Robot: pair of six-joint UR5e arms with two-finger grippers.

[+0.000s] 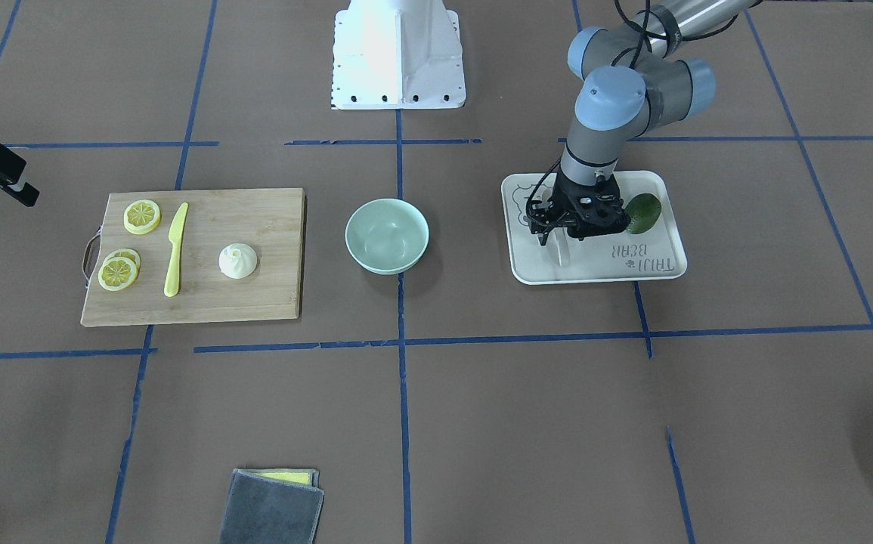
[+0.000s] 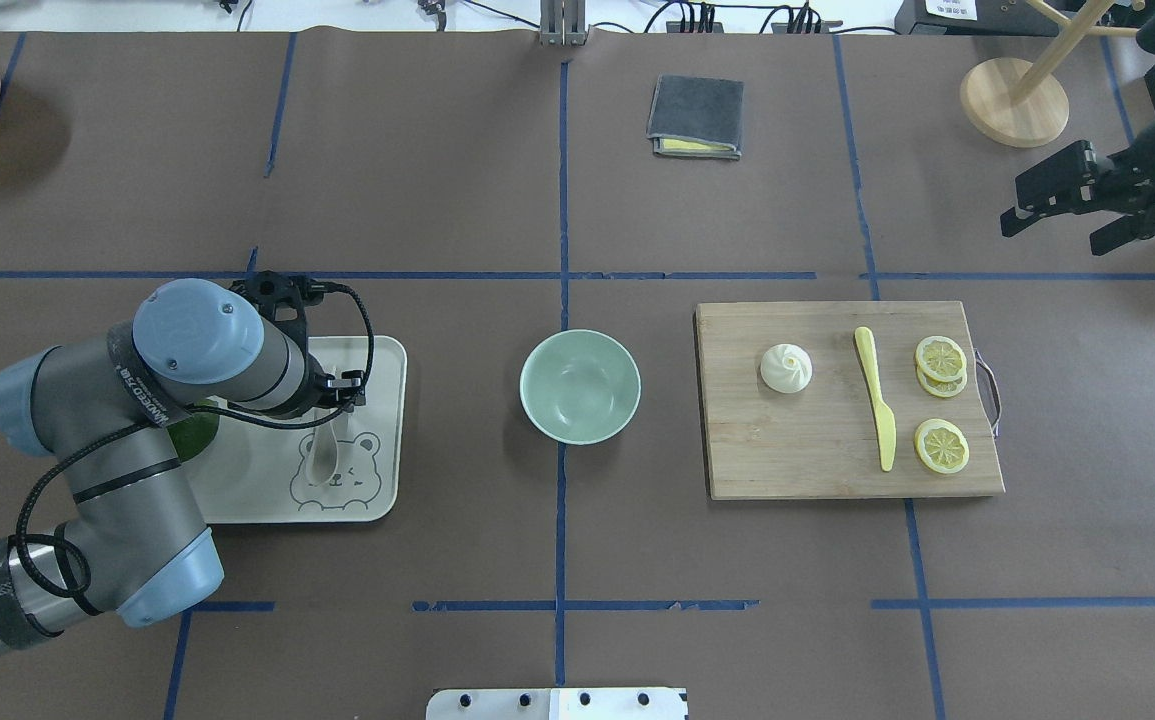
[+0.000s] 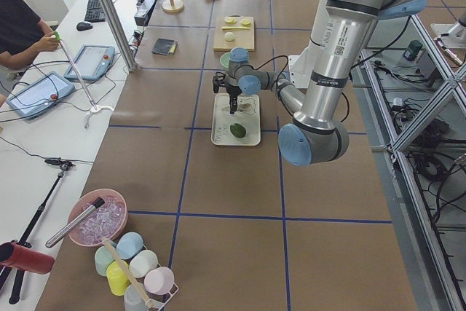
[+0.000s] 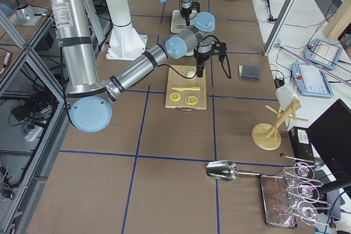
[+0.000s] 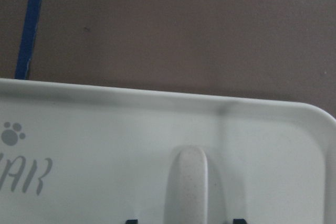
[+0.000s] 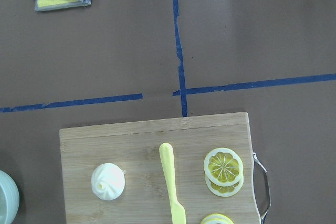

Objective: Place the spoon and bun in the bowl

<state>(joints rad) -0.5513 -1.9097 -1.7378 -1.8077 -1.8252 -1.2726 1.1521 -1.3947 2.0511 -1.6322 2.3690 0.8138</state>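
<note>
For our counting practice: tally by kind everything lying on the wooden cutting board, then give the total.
Lemon slices: 3 (two overlap)
Yellow knife: 1
Bun: 1
Total on the cutting board: 5

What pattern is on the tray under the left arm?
The tray is white with a grey bear outline; clearest in the overhead exterior view.

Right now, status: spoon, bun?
Left pincer open astride spoon on tray. Right pincer open, high. Bun on board, bowl empty. Knife beside bun, apart.
</note>
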